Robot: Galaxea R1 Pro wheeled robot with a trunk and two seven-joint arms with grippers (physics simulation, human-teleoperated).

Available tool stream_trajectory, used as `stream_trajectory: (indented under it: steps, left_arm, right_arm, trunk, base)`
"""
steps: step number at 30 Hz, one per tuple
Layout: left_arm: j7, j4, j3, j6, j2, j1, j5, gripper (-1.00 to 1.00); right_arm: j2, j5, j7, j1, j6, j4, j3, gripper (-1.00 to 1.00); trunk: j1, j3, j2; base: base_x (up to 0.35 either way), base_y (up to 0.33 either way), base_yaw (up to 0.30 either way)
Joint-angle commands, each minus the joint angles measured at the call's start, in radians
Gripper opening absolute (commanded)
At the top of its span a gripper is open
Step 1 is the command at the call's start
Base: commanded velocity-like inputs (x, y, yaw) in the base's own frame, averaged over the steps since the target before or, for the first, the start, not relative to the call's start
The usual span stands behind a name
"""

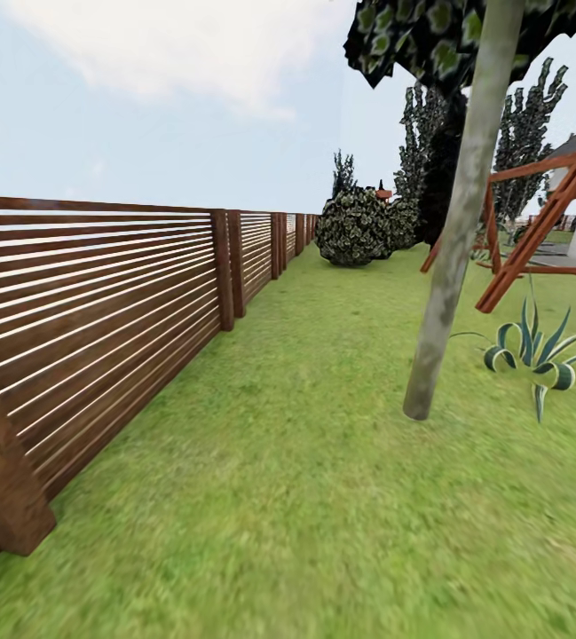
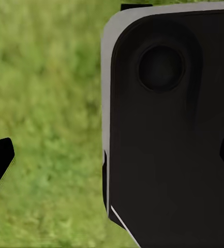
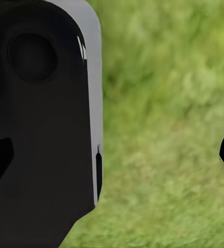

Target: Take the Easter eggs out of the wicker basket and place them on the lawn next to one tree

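One tree (image 1: pixel 452 240) with a mottled grey-brown trunk rises from the lawn (image 1: pixel 305 497) ahead and to the right of the robot, with the slatted fence (image 1: pixel 101 302) well apart on its other side and a spiky plant (image 1: pixel 532 351) just beyond it. Both wrist views look down on grass beside the robot's dark body; the left claw (image 2: pixel 112 160) and right claw (image 3: pixel 112 157) each show two widely parted fingertips with nothing between. Judging from this, the right arm is nearer the trunk.
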Motion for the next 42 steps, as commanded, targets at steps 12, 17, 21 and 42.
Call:
stream_trajectory:
  steps: [12, 17, 21, 42]
  left_arm:
    - [-0.001, -0.002, 0.0, 0.001, 0.0, 0.001, 0.0, 1.0]
    - [0.0, -0.002, 0.0, 0.001, 0.0, 0.001, 0.0, 1.0]
    - [-0.001, -0.003, 0.0, 0.001, 0.0, 0.001, 0.0, 1.0]
    - [-0.001, -0.003, 0.0, 0.001, 0.0, 0.001, 0.0, 1.0]
  right_arm:
    - [-0.001, 0.0, -0.001, -0.001, 0.0, 0.002, 0.001, 1.0]
    - [-0.001, 0.0, -0.001, -0.001, 0.0, 0.002, 0.001, 1.0]
    - [-0.001, 0.0, -0.001, -0.001, 0.0, 0.002, 0.001, 1.0]
    - [0.0, -0.002, -0.002, -0.001, 0.001, 0.002, -0.002, 1.0]
  trunk:
    - [0.001, -0.001, 0.0]
    - [0.001, -0.001, 0.0]
    - [0.001, -0.001, 0.0]
    - [0.001, -0.001, 0.0]
  base:
    - [0.334, 0.0, -0.023]
    - [0.335, 0.0, -0.08]
    - [0.335, 0.0, -0.013]
    - [0.335, 0.0, 0.004]
